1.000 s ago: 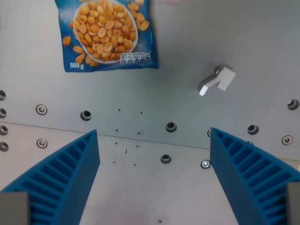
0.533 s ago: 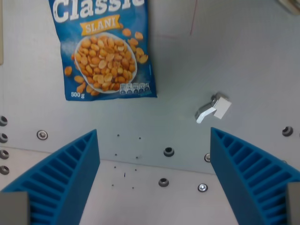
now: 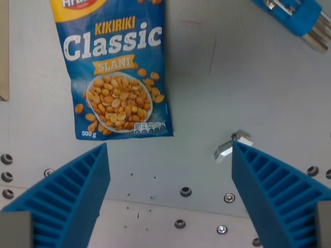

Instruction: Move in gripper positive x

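Observation:
My gripper is open and empty, with its two blue ribbed fingers at the bottom left and bottom right of the wrist view. It hangs over a grey metal table with screw holes. A blue bag of peanuts, printed "Kikiriki Classic", lies flat on the table above the left finger. A small white and metal part lies just off the tip of the right finger.
A blue tool with metal tips lies at the top right corner. A tan edge shows at the wrist view's left. Several screws and holes run in a row between the fingers.
The whole scene has slid down the picture, so the camera has moved toward the bag. More of the bag shows now, and the blue tool has come into view at top right.

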